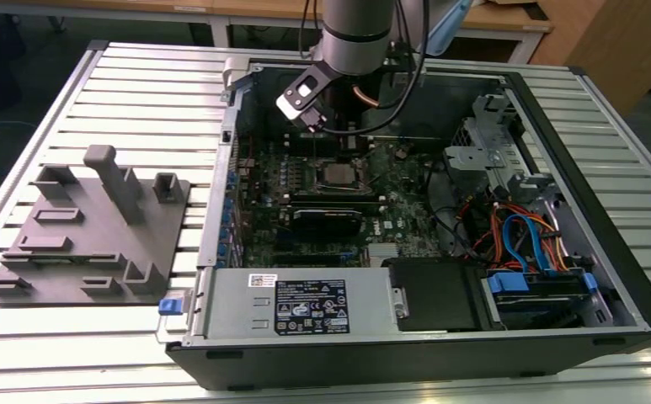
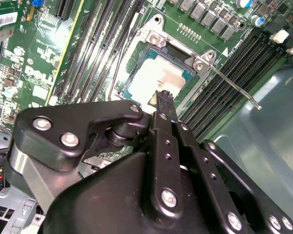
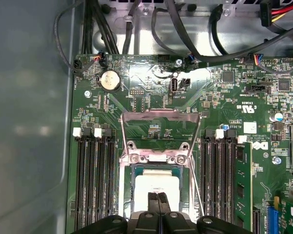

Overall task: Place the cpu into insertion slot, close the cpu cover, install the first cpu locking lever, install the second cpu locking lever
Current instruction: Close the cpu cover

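The cpu [image 3: 156,186] lies flat in the insertion slot [image 3: 133,195] on the green board, its pale metal top facing up; it also shows in the second wrist view as cpu [image 2: 158,78] and in the exterior view as cpu [image 1: 337,175]. The cpu cover [image 3: 158,116] stands swung open on its hinge beyond the socket. One thin locking lever [image 2: 232,83] sticks out free over the memory slots. My gripper [image 3: 158,197] hovers just over the cpu's near edge, fingers shut with nothing between them; from outside, the gripper [image 1: 314,124] hangs inside the case above the board.
Long black memory slots [image 3: 93,185] flank the socket on both sides. Cables [image 3: 185,29] run along the case wall. A labelled power-supply box [image 1: 291,307] lies at the case's near edge, with a drive bay [image 1: 533,290] beside it. A grey fixture plate [image 1: 78,227] stands at the exterior view's left.
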Controlling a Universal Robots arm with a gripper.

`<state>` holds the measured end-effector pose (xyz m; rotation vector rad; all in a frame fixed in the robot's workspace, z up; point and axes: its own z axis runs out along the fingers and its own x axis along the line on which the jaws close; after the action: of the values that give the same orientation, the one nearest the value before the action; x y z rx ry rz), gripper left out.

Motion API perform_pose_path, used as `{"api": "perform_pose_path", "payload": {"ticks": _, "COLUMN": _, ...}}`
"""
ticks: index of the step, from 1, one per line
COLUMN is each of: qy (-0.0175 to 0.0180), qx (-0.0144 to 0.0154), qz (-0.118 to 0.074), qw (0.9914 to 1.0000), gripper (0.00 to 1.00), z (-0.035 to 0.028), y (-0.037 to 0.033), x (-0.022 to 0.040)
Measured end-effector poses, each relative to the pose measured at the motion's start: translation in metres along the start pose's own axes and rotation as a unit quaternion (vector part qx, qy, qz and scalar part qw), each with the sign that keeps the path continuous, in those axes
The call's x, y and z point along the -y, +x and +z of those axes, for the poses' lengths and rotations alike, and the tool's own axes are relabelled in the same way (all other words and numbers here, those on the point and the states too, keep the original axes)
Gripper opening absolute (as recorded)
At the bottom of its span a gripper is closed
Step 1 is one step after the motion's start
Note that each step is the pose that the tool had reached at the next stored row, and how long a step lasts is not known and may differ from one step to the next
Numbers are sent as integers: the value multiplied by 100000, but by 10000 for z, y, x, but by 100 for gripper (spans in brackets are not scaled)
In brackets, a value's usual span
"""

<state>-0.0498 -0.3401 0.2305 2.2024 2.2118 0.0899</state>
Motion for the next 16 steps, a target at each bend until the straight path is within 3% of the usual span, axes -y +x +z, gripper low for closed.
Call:
{"api": "perform_pose_path", "payload": {"ticks": 10, "qy": -2, "qx": -4, "qz": 0, "qw": 100000, "gripper": 10, "z": -156, "y": 4, "x": -9}}
{"api": "perform_pose_path", "payload": {"ticks": 16, "qy": -6, "qx": -4, "qz": 1, "qw": 100000, "gripper": 10, "z": -170, "y": 5, "x": -9}}
